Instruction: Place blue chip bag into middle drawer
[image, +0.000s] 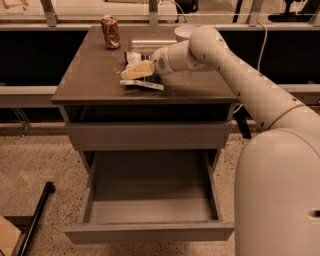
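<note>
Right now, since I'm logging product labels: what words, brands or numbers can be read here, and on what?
Blue chip bag: white patches of print, too blurred to read; the gripper sits over it on the cabinet top.
Drink can: label too blurred to read.
No other text shows; nothing here is legible.

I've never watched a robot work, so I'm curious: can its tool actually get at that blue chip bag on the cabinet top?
Probably yes. The tool is right at the blue chip bag on the cabinet top, with nothing between them; the drink can stands apart at the back.
</note>
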